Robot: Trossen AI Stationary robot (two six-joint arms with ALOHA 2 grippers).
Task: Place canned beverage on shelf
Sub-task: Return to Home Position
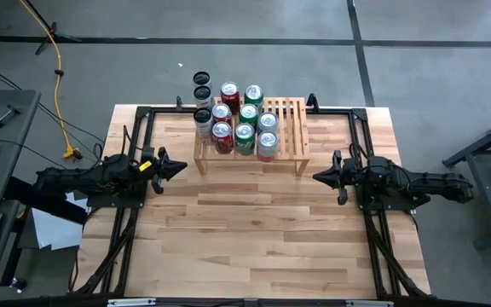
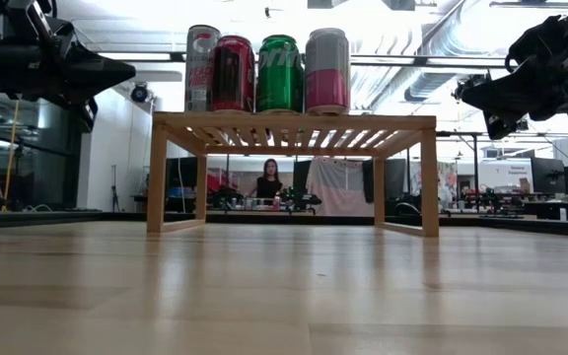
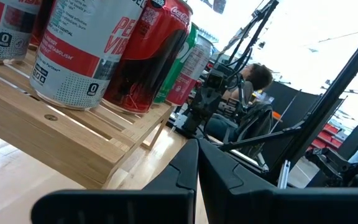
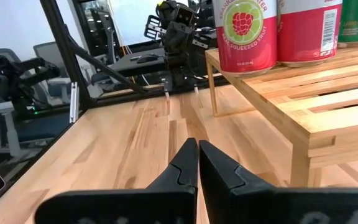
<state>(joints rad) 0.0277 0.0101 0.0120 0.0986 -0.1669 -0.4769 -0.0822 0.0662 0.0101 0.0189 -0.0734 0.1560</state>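
Observation:
The light-wood shelf (image 1: 290, 119) stands on its short legs at the table's far middle. Several cans stand upright on its slats: red (image 1: 229, 92), green (image 1: 248, 113) and pink (image 1: 267, 143) ones. The low view shows four of them in a row (image 2: 280, 73) on the shelf top (image 2: 294, 122). My left gripper (image 1: 177, 167) is shut and hangs level to the left of the shelf, touching nothing. My right gripper (image 1: 320, 176) is shut and hangs level to the right of the shelf, also touching nothing. Each wrist view shows its own shut fingers (image 3: 197, 162) (image 4: 197, 155).
Three dark-topped cans (image 1: 201, 94) stand in a row by the shelf's far left corner. The shelf's right end shows bare slats. Black frame rails (image 1: 365, 136) run along the table's sides. Bare tabletop (image 1: 245, 239) fills the near half. A person (image 2: 267, 179) sits in the room behind.

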